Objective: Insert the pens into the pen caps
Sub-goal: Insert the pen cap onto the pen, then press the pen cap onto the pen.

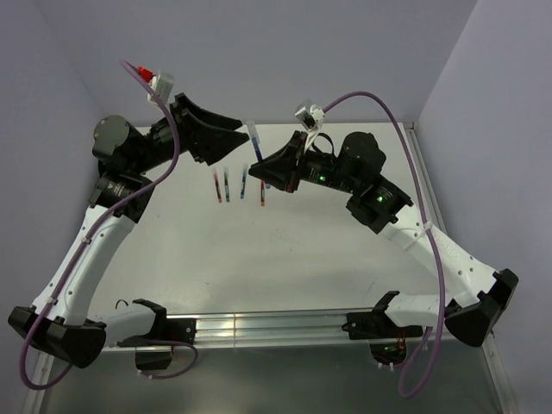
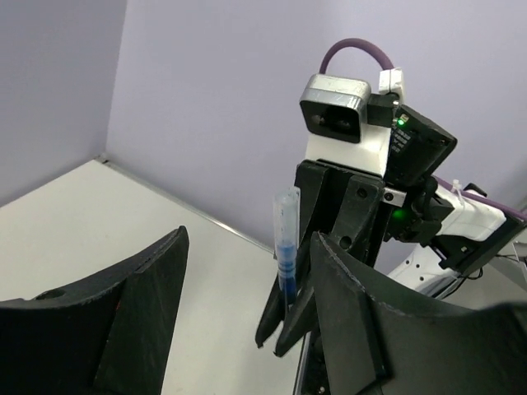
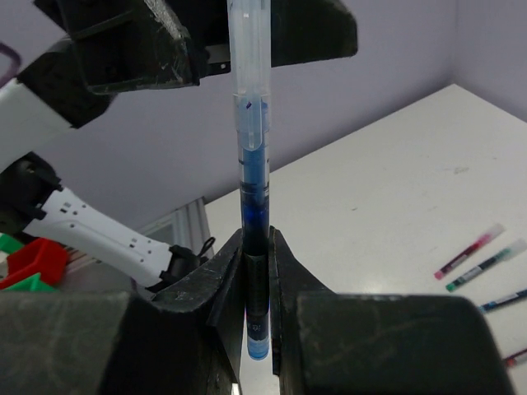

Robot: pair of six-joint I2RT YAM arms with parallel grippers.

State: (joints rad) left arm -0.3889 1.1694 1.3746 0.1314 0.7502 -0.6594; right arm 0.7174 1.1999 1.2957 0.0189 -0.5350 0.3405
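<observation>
**Right tool** [image 3: 257, 284]: we see its jaws pinched nearly shut on the lower barrel of the blue pen [image 3: 255, 193]. A short stub of the pen shows below the fingers, and the rest rises out of the grip. The pen's long axis runs upright, crosswise to this tool's fingers.

**Pen cap** [image 3: 249, 74]: a translucent sleeve on the pen's upper end, well above the right tool's fingers. It has a small clip mark near its lower rim. We judge it seated over the tip, since the blue core runs up into it and we see no gap.

**Left tool** [image 2: 247, 329]: its jaws stand wide apart and grip nothing. In the right wrist view its two dark fingers [image 3: 140, 49] flank the capped end, one on either side. We can make out no contact with the sleeve. This tool is the nearer one to the cap, while the right tool alone carries the pen.

**Coming move (our judgement):** the left tool closes on the cap. The left tool cannot back off sideways without brushing the cap.

**Four pens** [image 1: 227, 184]: these lie flat on the table [image 1: 302, 259], side by side below both tools. They are slim and parallel, with red, green and blue showing.
</observation>
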